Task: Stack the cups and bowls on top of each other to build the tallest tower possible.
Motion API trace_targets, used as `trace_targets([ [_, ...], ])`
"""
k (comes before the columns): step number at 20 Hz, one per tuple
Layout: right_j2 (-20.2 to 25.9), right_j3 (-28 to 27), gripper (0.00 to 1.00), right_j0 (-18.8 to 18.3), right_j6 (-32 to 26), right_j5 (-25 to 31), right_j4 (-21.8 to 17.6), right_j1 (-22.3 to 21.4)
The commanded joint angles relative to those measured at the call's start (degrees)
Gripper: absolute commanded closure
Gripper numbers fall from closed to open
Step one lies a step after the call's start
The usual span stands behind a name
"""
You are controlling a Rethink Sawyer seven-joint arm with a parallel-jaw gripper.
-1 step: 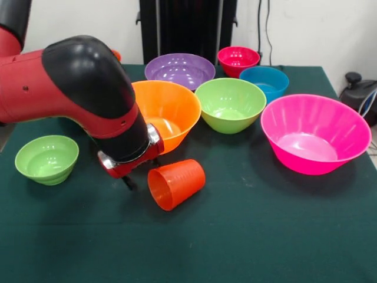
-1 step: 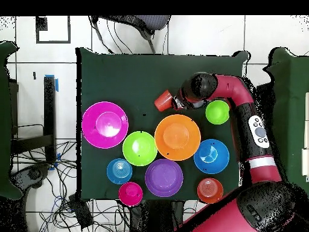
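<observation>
Bare green table [image 1: 247, 236] across the near side; bowls crowd the far half, the large orange bowl [image 1: 168, 109] just behind the tipped cup [image 1: 175, 184].

No text, label, brand, number or sign can be read on anything here.

Dark green table [image 1: 283, 236], bowls [image 1: 231, 104] standing apart, orange-red cup [image 1: 175, 184] lying on its side

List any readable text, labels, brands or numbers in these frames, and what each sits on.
None readable in either view.
The bowls, the cup and the green table cloth carry no print.
The arm has a pale control panel in the overhead view; any markings there are too small to read.
</observation>
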Motion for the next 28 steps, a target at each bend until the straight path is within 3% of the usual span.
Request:
trace_targets([
  [1,-4.9,7.4,0.0,1.7,4.3,-9.6,1.1,-1.2],
  [4,-4.9,8.9,0.0,2.3,4.3,-12.7,1.9,-2.8],
  [8,-5.5,8.7,0.0,3.7,4.1,-11.8,4.2,-4.6],
  [22,-8.9,5.1,0.0,6.6,1.3,-7.7,10.1,-4.5],
  [28,-10.3,4.3,0.0,9.0,4.0,-11.0,11.0,-4.3],
])
